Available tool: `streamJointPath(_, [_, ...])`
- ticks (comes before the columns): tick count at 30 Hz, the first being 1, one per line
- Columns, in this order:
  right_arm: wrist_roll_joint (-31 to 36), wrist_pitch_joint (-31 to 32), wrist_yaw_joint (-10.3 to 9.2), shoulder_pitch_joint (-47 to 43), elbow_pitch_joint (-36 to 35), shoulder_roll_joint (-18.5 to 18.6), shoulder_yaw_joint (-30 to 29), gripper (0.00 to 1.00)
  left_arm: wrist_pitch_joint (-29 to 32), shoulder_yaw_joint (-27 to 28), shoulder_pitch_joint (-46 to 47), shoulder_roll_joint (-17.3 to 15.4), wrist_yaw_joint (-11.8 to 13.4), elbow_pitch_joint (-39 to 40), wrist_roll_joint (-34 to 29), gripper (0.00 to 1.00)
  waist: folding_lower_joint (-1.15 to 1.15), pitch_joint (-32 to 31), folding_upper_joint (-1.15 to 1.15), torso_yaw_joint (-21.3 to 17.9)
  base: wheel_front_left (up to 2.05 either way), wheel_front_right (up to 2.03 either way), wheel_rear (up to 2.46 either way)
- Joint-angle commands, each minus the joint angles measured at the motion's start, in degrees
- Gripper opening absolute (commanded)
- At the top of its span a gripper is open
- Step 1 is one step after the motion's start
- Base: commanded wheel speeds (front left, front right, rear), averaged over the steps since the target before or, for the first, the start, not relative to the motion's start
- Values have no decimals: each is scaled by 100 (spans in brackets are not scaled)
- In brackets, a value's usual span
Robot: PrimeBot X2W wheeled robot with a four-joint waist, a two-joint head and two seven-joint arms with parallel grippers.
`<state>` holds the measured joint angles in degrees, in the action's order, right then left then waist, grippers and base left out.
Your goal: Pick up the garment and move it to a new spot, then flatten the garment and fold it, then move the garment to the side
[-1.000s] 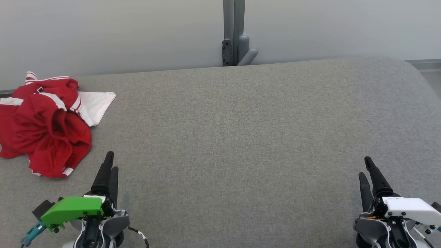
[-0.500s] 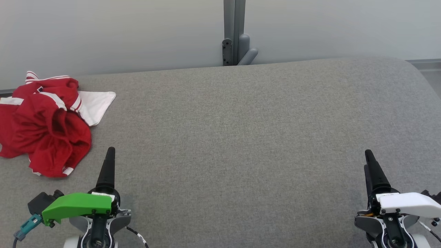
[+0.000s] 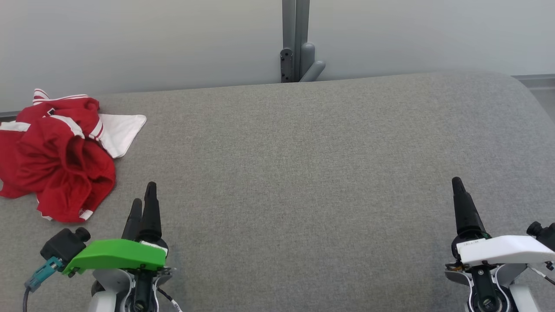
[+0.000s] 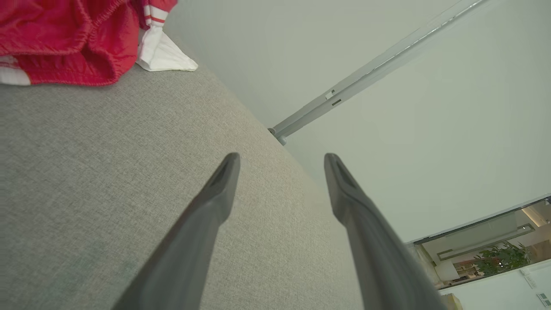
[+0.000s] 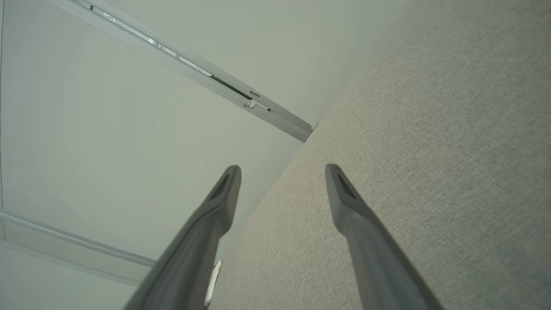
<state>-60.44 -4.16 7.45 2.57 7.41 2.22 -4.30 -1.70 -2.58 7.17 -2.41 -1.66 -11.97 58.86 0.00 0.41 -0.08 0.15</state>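
**A:** Where is the garment?

**B:** The garment (image 3: 56, 164) lies crumpled in a heap at the far left of the grey fabric tabletop (image 3: 303, 173), close to the back edge. It is red with white stripes at the trims. A white flap sticks out of the heap toward the right.

**A:** Is anything touching it?

**B:** No. The left claw (image 3: 144, 195) is near it, a little to its right and closer to the robot, with bare grey fabric between them. Its two dark fingers stand apart with nothing between them. In the left wrist view the garment sits at the upper left, beyond the fingertips.

**A:** And the other arm?

**B:** The right claw (image 5: 282, 170) is over the right side of the tabletop, well apart from the garment. It is also spread wide and empty. A green cover (image 3: 117, 255) tops the left wrist and a white cover (image 3: 503, 249) tops the right.

**A:** What is behind the tabletop?

**B:** A pale wall (image 3: 173, 43), with a grey upright post (image 3: 295, 39) at the middle of it.
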Motion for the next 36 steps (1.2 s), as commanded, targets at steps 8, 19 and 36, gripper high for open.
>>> streamJointPath(8, [942,-186,3,-40,-236,53,141,100,-213,-102,-57,-37,151,211,-1100,100,0,-9,2,2,0,0,0])
streamJointPath(19, [1850,-359,3,-89,-309,58,283,100,-427,-121,-217,-43,248,280,-2054,100,0,8,3,-13,0,0,0])
streamJointPath(36, [2913,-580,4,-137,-336,65,409,100,-702,-191,-443,-59,238,321,-3136,100,0,33,4,28,0,0,0])
